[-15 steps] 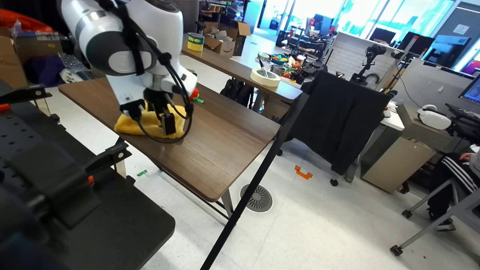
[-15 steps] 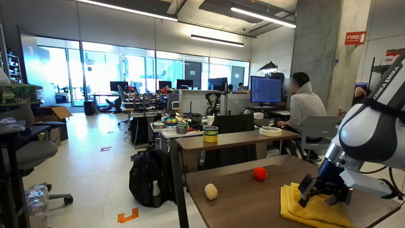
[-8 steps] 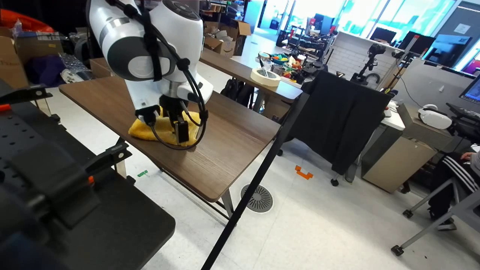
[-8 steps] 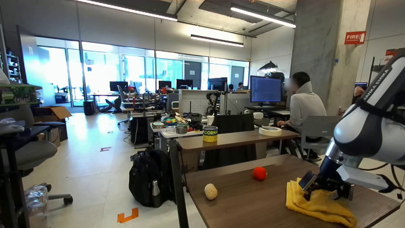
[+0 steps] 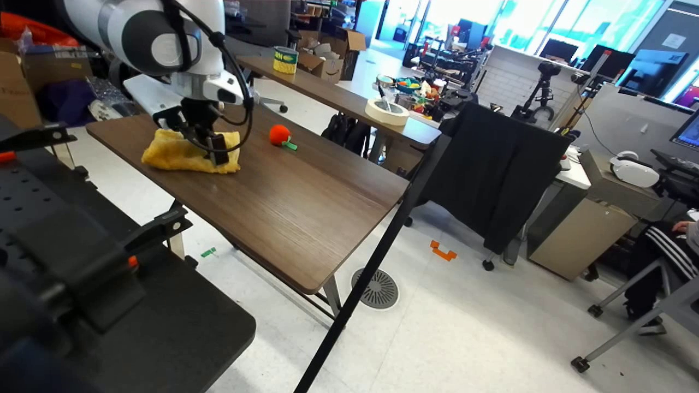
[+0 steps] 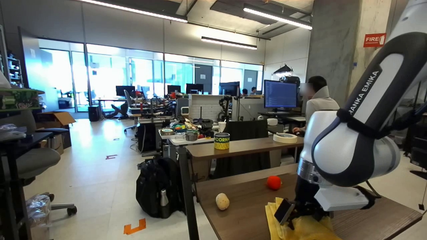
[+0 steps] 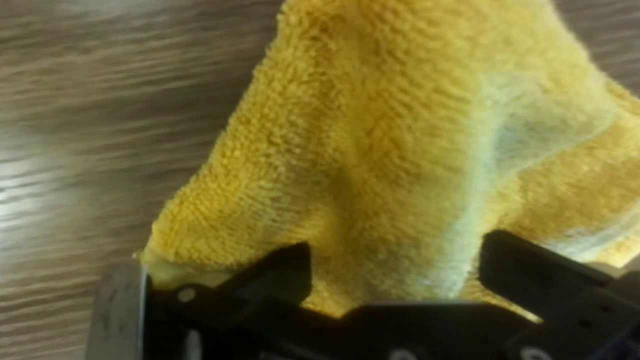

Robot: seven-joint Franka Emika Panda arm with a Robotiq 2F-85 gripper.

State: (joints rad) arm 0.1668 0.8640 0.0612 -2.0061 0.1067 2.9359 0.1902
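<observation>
The black two-fingered gripper point(image 7: 395, 265) stands with its fingers spread wide, tips down at the folded yellow terry cloth point(image 7: 390, 140), which runs unpinched between them. The wrist view resolves the cloth's looped pile and a soft ridge between the fingers; both exterior views place it on the brown wood-grained table point(image 5: 306, 213), beneath the white-and-black jointed arm point(image 6: 343, 153). A pale, speckled, egg-shaped object point(image 6: 222, 201) appears in an exterior view, near a table edge. In an exterior view a green, leaf-like strip point(image 5: 290, 146) is distinct beside the round red-orange object point(image 5: 279, 134). The cloth lies near a long table edge; from it a broad stretch of tabletop extends to a rounded corner. Along the opposite side, a narrow raised brown shelf point(image 6: 253, 145) bears a yellow-and-green cylindrical can point(image 6: 222, 141) and a cream-coloured tape roll point(image 5: 386, 113).
</observation>
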